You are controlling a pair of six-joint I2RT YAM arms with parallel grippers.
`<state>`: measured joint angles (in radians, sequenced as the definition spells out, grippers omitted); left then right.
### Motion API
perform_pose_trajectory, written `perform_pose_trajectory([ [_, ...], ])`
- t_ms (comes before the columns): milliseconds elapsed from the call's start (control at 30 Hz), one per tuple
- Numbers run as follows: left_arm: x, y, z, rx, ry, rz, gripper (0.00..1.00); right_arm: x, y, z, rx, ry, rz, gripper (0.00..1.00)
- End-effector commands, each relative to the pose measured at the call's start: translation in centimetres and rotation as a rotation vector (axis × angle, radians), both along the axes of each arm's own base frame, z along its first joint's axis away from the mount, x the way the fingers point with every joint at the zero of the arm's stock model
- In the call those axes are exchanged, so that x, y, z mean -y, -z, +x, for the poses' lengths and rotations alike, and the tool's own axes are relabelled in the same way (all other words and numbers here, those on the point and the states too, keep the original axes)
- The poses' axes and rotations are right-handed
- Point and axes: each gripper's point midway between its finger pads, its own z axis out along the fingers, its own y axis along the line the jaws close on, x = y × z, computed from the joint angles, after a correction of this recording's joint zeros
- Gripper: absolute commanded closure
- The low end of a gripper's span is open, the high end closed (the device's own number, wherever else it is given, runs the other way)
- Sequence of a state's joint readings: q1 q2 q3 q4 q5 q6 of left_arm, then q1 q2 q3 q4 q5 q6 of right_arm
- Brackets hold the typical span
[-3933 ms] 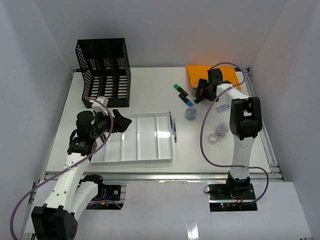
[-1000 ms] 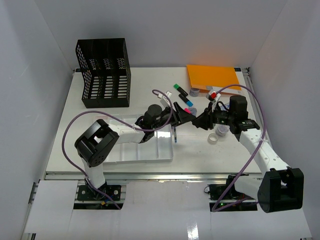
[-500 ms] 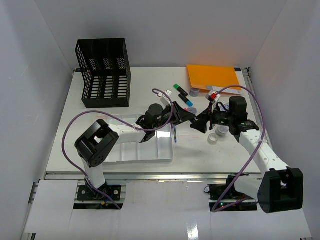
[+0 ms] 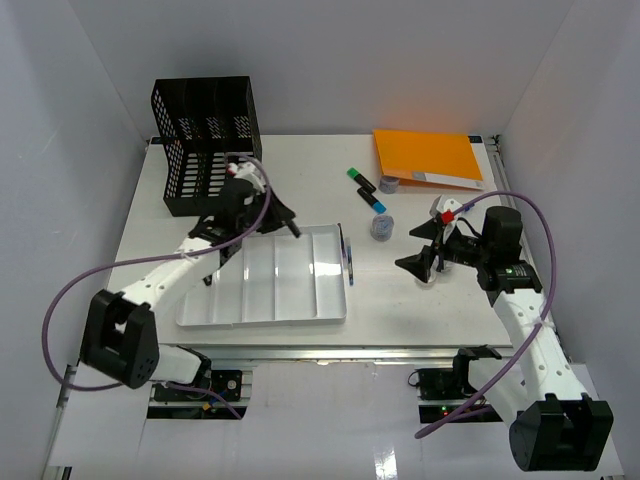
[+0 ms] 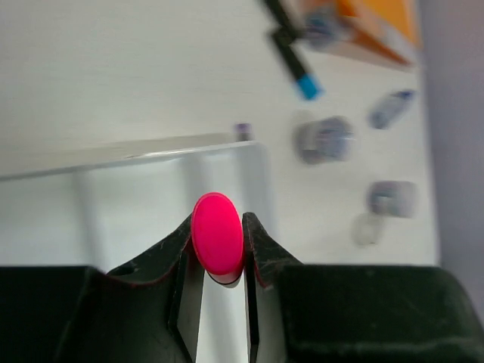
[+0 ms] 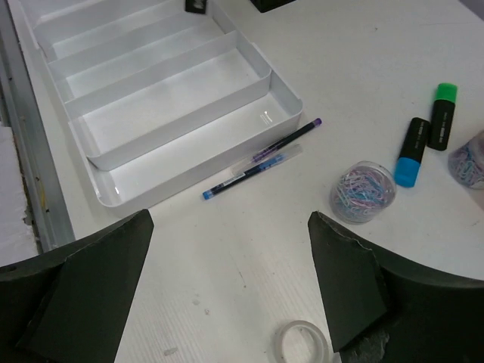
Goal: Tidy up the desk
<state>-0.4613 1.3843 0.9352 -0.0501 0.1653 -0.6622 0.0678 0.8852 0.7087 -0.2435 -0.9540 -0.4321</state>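
My left gripper (image 4: 284, 218) hangs over the middle of the far edge of the white compartmented tray (image 4: 300, 318) on the desk (image 4: 300, 170). It is shut on a marker, whose round pink end (image 5: 218, 233) shows pinched between the fingertips in the left wrist view. My right gripper (image 4: 425, 257) stands open and holds nothing, well above the desk to the right of the tray. A tape roll (image 6: 301, 344) lies under it. Two pens (image 6: 261, 159) lie against the tray's right side.
A jar of paper clips (image 4: 381, 228), a blue highlighter (image 4: 375, 200) and a green highlighter (image 4: 359, 179) lie right of the tray. An orange folder (image 4: 425, 155) sits at the back right. A black mesh file rack (image 4: 207, 145) stands at the back left.
The two grippers met beside the tray's right end; the right one opened and pulled back right. The left arm swung away left with the marker, over the middle of the tray's far edge.
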Motion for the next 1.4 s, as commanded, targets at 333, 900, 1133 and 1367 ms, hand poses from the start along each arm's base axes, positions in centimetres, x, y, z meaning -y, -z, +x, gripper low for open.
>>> perform_pose_trajectory([
  [333,-25.4,6.5,-4.8,-0.342,-0.482,0.828,1.0,1.3,-0.4,0.2,0.035,0.056,-0.021,0.1],
  [900,-25.7,10.1,-4.4,-0.403,-0.482,0.853,0.22,1.1,1.5,0.2,-0.023,0.014,-0.026,0.1],
  [1133,-20.7,6.3,-3.4,-0.244,-0.337,0.591,0.16,0.7,1.9,2.6,-0.038,-0.018,-0.086,0.1],
  [1367,-10.4,0.7,-4.2,0.098,0.075,0.137,0.13,-2.8,2.2,11.4,-0.13,0.1,-0.316,0.04],
])
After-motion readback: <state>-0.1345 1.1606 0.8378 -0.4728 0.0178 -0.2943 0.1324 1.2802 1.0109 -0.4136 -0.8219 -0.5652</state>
